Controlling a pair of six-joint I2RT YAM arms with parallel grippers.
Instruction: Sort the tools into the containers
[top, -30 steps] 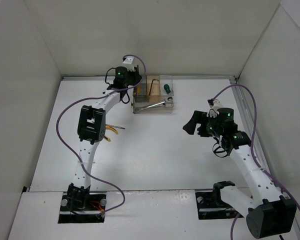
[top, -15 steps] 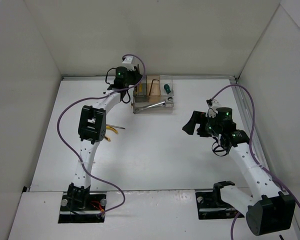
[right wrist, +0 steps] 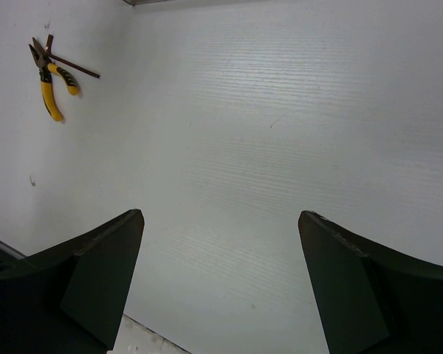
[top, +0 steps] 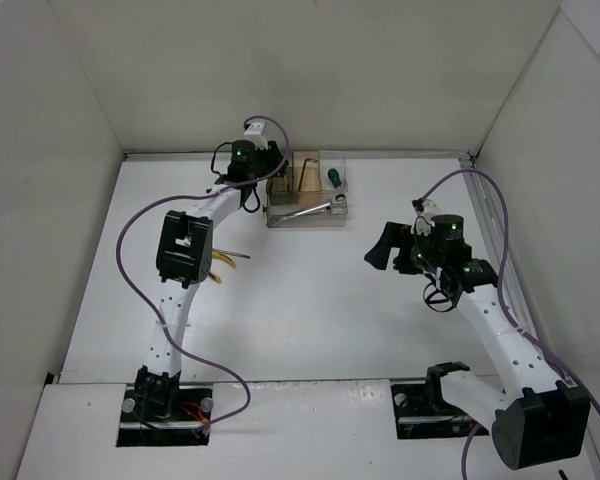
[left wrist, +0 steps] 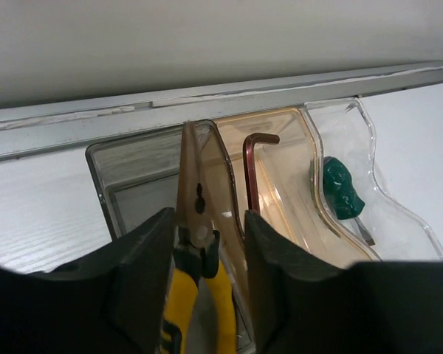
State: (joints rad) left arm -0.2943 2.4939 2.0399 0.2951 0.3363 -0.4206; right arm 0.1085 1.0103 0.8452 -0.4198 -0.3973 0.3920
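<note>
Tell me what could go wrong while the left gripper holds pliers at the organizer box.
1. The yellow-handled pliers in the left gripper point at the back wall of the left compartment; the nose may catch it or push the organizer box.
2. The second yellow-handled pliers on the table seem to cross the thin dark rod, so one grasp may drag both.
</note>
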